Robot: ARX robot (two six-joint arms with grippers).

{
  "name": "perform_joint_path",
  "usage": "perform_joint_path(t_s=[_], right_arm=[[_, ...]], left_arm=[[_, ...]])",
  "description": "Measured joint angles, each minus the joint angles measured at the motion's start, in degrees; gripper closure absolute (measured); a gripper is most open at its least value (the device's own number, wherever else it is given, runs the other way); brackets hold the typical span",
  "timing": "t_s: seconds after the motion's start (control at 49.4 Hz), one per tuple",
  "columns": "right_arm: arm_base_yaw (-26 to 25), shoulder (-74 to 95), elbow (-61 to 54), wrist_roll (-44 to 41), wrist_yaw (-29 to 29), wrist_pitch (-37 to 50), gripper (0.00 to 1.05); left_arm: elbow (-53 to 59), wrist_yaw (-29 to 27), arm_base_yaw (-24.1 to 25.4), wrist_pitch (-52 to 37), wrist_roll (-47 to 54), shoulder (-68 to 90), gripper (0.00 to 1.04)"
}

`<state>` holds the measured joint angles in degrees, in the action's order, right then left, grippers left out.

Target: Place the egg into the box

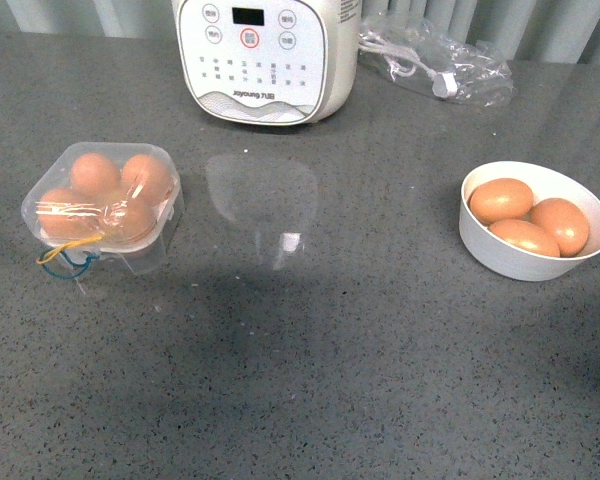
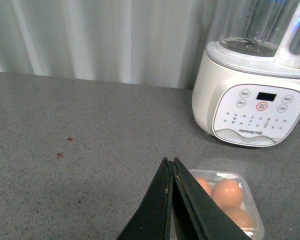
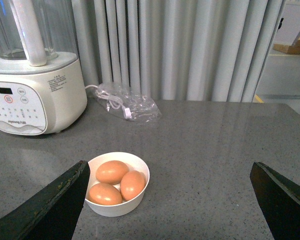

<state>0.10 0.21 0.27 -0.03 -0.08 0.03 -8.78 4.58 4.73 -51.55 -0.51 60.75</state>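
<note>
Grey countertop (image 1: pixel 380 350) carries the box (image 1: pixel 102 200); left gripper (image 2: pixel 173 162) hangs above with fingers pressed together, empty, while right gripper (image 3: pixel 170 172) spreads wide, empty, over the bowl (image 3: pixel 118 183).

A grey speckled stone countertop (image 1: pixel 310 370) fills the foreground, its polished surface catching a pale reflection of overhead light near the centre. At the rear stands a white blender base (image 1: pixel 267 55) with a touch-button panel and a clear jug above it. Just beside it lies a crumpled clear plastic bag (image 1: pixel 435 55) holding a white cable. Behind the counter hang pale grey pleated curtains (image 3: pixel 185 47). Two small red specks (image 2: pixel 64 148) mark the counter on the left side. A bright doorway opening (image 3: pixel 290 50) shows beyond the curtain's edge.
</note>
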Motion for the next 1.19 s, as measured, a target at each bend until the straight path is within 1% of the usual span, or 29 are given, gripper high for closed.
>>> perform_joint_path(t_s=[0.061,0.081,0.101,0.142,0.243,0.304,0.709,0.972,1.195], right_arm=[[-0.02,0.02,0.0,0.02,0.0,0.0,0.07],[-0.02,0.0,0.0,0.0,0.0,0.0,0.07],[-0.02,0.02,0.0,0.0,-0.02,0.0,0.07],[-0.02,0.0,0.0,0.0,-0.02,0.0,0.07],[-0.02,0.02,0.0,0.0,-0.02,0.0,0.07],[-0.02,0.0,0.0,0.02,0.0,0.0,0.07],[-0.02,0.0,0.0,0.0,-0.02,0.0,0.07],[-0.02,0.0,0.0,0.0,-0.02,0.0,0.07],[-0.02,0.0,0.0,0.0,0.0,0.0,0.07]], left_arm=[[0.96,-0.15,-0.44,0.94,0.04,-1.84,1.01],[1.31,-0.85,-0.9,1.38,0.04,-2.58,1.01],[1.84,-3.13,-2.19,2.08,0.07,-3.74,1.01],[2.54,-4.35,-3.32,3.02,0.07,-5.33,1.01],[4.9,-4.44,-4.48,0.9,0.07,-6.51,1.01],[5.95,-4.44,-4.66,1.64,0.07,-7.52,1.01],[7.17,-4.59,-4.66,19.52,0.07,-28.24,1.01],[7.19,-4.59,-4.66,27.69,0.07,-37.0,1.01],[7.19,-4.59,-4.66,32.28,0.07,-41.66,1.01]])
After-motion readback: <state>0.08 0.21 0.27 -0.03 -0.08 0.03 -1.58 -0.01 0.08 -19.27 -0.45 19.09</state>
